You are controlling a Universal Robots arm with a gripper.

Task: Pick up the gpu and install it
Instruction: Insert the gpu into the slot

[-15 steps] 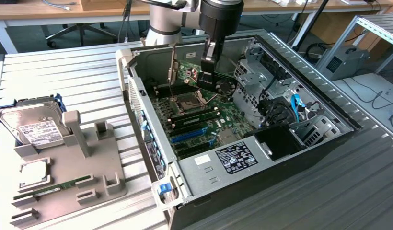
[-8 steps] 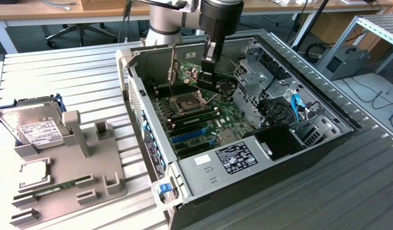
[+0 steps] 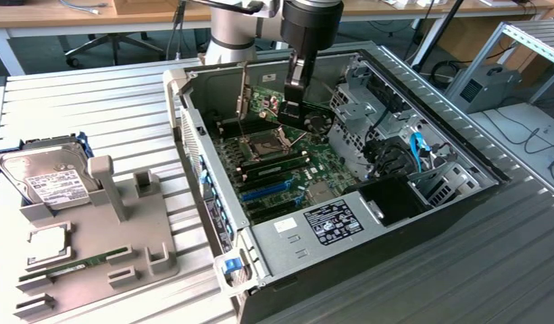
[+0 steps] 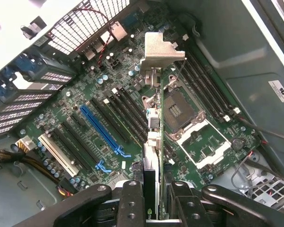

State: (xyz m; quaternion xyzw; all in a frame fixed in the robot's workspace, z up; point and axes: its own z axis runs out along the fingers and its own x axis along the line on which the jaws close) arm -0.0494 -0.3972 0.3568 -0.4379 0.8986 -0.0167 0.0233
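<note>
The gpu (image 3: 269,106), a green card with a black fan and a silver end bracket, hangs inside the open computer case (image 3: 191,142), a little above the motherboard (image 3: 286,169). My gripper (image 3: 295,91) reaches down from above and is shut on the card's upper edge. In the wrist view the gpu (image 4: 157,137) shows edge-on between my two black fingers (image 4: 132,203), with its silver bracket (image 4: 158,49) at the far end. To the card's left in that view lie the expansion slots, among them a long blue slot (image 4: 102,130). The card touches no slot.
The CPU socket (image 4: 182,111) sits beside the held card, with RAM slots (image 4: 206,90) beyond it. Drive cages and cables (image 3: 398,152) fill the case's far side. At the exterior view's left a grey fixture (image 3: 96,270) carries a hard drive (image 3: 47,179), a RAM stick (image 3: 74,266) and a CPU (image 3: 47,243).
</note>
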